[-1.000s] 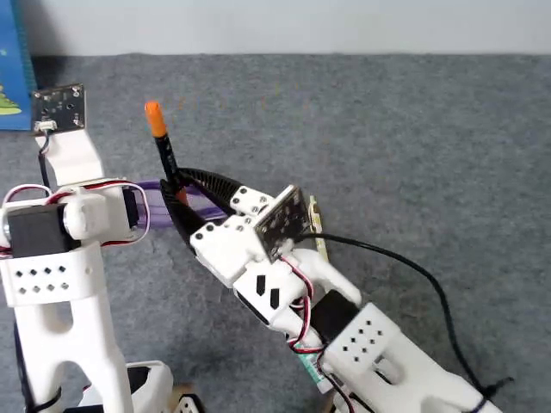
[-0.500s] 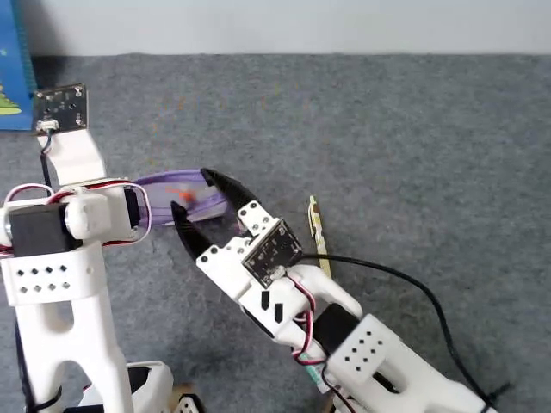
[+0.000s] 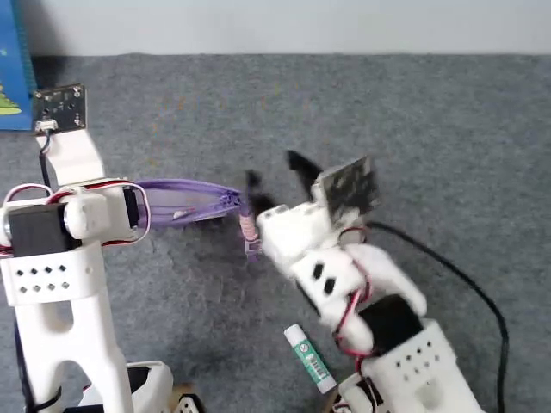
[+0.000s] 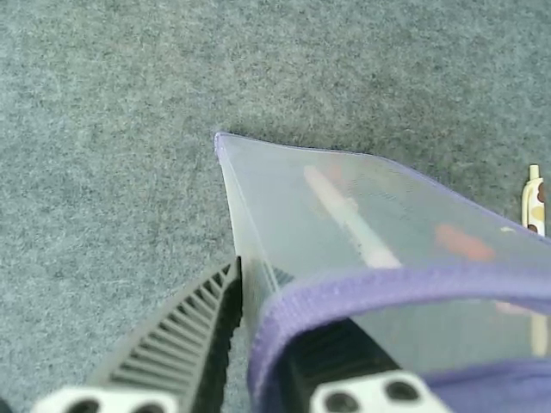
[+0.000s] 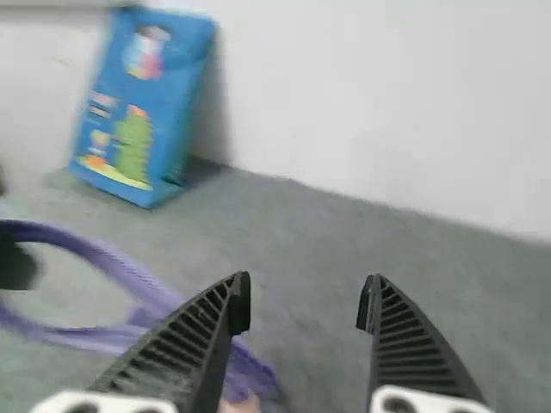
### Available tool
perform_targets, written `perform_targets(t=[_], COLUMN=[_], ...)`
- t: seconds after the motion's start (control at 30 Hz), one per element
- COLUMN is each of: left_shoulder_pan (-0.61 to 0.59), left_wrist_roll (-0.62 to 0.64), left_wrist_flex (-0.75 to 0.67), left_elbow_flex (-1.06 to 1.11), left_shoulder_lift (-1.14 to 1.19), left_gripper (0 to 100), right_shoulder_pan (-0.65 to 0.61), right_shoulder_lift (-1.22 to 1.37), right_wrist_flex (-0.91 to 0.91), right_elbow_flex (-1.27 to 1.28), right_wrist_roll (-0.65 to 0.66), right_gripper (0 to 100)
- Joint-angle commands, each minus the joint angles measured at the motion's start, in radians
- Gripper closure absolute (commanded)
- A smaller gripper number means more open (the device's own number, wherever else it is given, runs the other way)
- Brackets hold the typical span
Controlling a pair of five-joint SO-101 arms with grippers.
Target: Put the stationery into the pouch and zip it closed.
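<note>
On the grey carpet (image 3: 448,120) in the high view, the left arm holds the purple-rimmed pouch (image 3: 185,200) by one end, its mouth toward the right gripper (image 3: 275,172), which hangs just beyond it with jaws apart and empty. A glue stick (image 3: 308,357) lies well apart, near the right arm's base. In the left wrist view, the left gripper (image 4: 250,297) is clamped on the pouch wall, one finger outside and one inside. A white pen (image 4: 344,215) and an orange piece (image 4: 465,243) already lie in the pouch. In the right wrist view, the open jaws face the wall and a blue box (image 5: 142,103), the pouch rim off to one side. Loading looks part done; next, the right gripper likely needs to come down over the pale patterned pen, with zipping to follow.
</note>
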Motion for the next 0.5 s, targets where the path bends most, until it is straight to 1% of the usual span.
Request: perform_targets(t=[0.0,0.07,0.2,0.33,0.47], left_shoulder_pan=[-0.005,-0.005,-0.005,-0.005,-0.005], left_wrist_roll=[-0.006,-0.006,-0.006,-0.006,-0.006], left_wrist_flex=[-0.021,-0.021,-0.02,-0.02,-0.02], left_elbow_flex=[-0.004,-0.004,-0.004,-0.004,-0.002], left_shoulder_lift=[-0.005,-0.005,-0.005,-0.005,-0.005], left_gripper=[99,99,99,99,99], right_shoulder_pan=[0.101,0.131,0.171,0.174,0.18], right_shoulder_lift=[0.113,0.209,0.42,0.633,0.82], right_wrist_flex=[0.107,0.13,0.119,0.028,-0.065], right_elbow_flex=[-0.071,-0.071,-0.075,-0.077,-0.101], right_wrist_roll=[-0.025,-0.026,-0.021,-0.015,0.049], right_gripper=[78.6,78.6,78.6,78.6,78.6])
